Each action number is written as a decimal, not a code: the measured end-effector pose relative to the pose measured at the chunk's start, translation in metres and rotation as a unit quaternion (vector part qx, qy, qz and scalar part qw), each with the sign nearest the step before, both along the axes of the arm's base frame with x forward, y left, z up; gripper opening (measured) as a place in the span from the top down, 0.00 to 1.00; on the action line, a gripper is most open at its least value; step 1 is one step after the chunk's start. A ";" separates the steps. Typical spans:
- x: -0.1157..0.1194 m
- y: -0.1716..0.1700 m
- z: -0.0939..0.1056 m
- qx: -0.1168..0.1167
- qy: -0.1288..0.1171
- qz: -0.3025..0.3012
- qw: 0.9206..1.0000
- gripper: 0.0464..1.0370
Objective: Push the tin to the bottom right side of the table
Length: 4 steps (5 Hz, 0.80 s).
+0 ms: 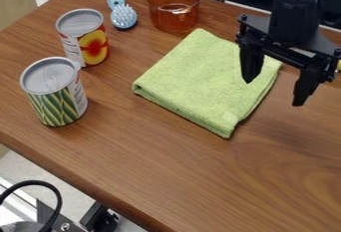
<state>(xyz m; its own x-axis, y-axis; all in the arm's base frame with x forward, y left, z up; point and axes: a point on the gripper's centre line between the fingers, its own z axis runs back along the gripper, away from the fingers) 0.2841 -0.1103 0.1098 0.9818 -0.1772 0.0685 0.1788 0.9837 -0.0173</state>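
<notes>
Label print: none legible.
Small print on the pale label panels of the red-and-yellow tin (93, 47) and the green-patterned tin (52, 104) is too small to read.
</notes>
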 end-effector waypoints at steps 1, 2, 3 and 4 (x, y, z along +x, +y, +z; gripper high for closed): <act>-0.003 0.002 -0.009 0.005 0.015 -0.004 1.000 0.04; -0.002 0.030 -0.010 0.005 0.032 -0.053 0.998 0.04; 0.001 0.063 -0.004 0.003 0.028 -0.095 0.995 0.04; -0.004 0.094 0.003 -0.003 0.036 -0.181 0.983 0.04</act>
